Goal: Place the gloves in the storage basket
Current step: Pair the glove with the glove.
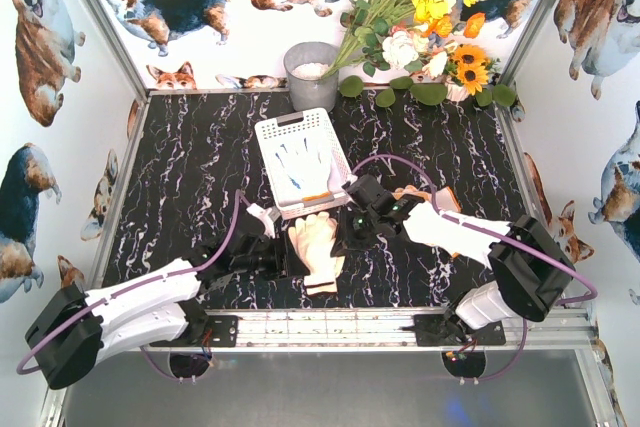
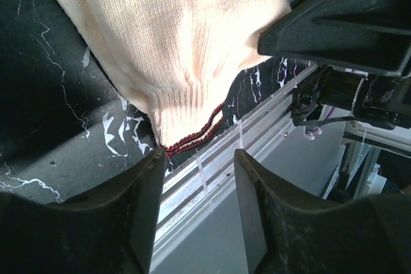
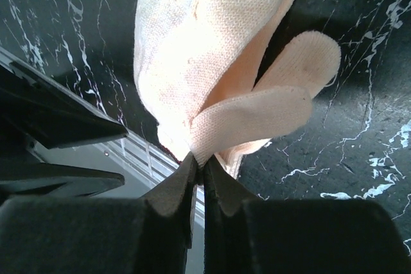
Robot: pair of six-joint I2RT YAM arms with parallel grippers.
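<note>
1. The cream glove (image 1: 318,252) is on the black marbled table (image 1: 190,187), near the front and between the two grippers, just short of the storage basket (image 1: 298,120).
2. Its long axis runs near to far. The fingers point away towards the basket, and the ribbed cuff (image 2: 186,134), edged in dark red, points back at the metal rail (image 1: 330,322).
3. The left arm comes in low from the bottom left, stretched across the table to the glove's left side. The left gripper (image 2: 196,155) sits right at the cuff with its fingers apart. The cuff's edge lies just ahead of the gap, and nothing is clamped.
4. The right arm reaches in from the bottom right, wrist angled down at the glove's right edge. The right gripper (image 3: 200,162) has its jaws pressed together on a fold of cream knit beside the thumb (image 3: 308,62).
5. I cannot tell whether that pinched edge is lifted off the marble.
6. Inside the basket lies a blue-palmed glove (image 1: 300,162), fingers towards the far wall.
7. Another glove (image 1: 443,197), cream and orange, peeks out from under the right arm.
8. Behind the basket stands a grey pot (image 1: 310,75), with flowers (image 1: 420,7) to its right.
</note>
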